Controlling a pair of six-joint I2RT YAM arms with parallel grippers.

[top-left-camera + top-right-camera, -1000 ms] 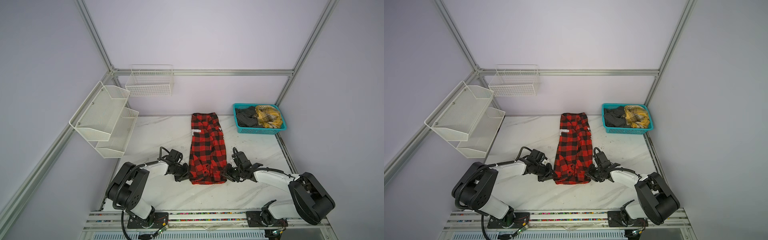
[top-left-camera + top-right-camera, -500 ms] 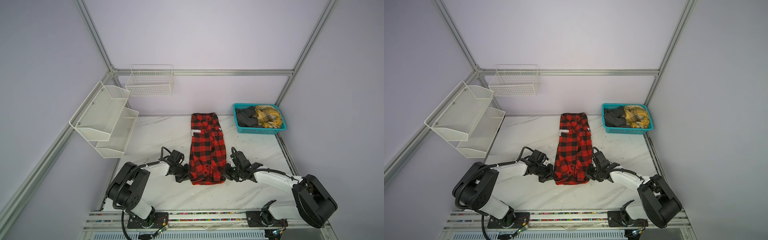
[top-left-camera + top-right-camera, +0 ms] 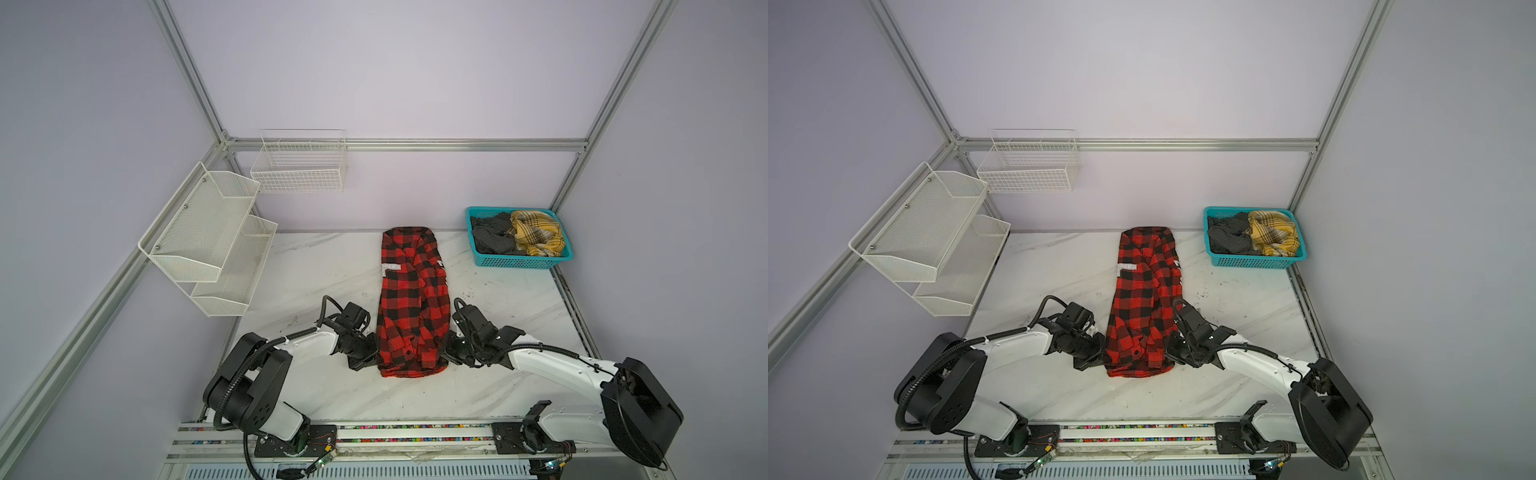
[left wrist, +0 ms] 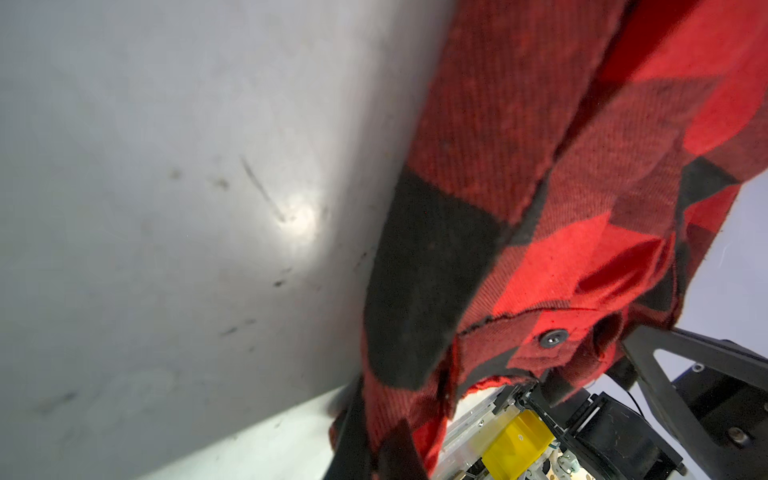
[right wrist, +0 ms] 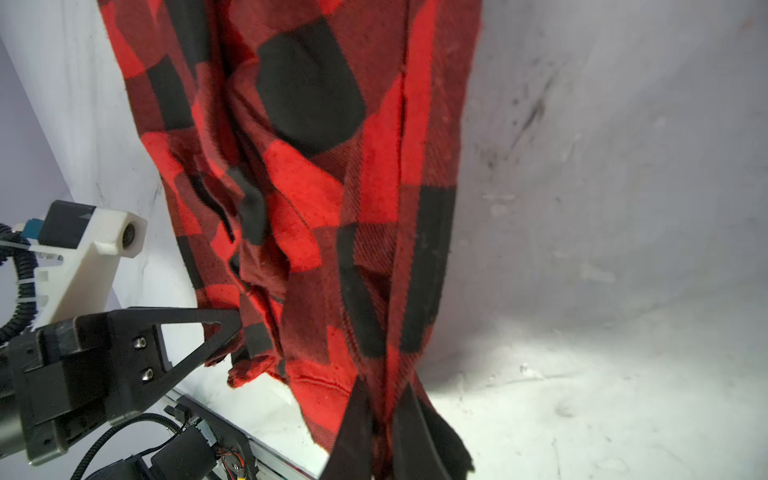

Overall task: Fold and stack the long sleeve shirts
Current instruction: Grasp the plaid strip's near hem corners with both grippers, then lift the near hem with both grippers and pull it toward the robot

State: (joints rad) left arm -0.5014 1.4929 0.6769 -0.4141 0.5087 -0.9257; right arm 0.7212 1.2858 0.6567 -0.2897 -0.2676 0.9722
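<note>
Top views: shirt [image 3: 411,299] lengthwise near-to-far, collar far; left pincer [image 3: 375,354], right pincer [image 3: 447,353] tight on near end.

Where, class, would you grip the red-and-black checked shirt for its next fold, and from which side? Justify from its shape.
Grip the two near hem corners, one from each long side. The shirt lies as a narrow strip running front to back, so carrying the near end back should halve it. The left hand and right hand are shut on those corners.
</note>
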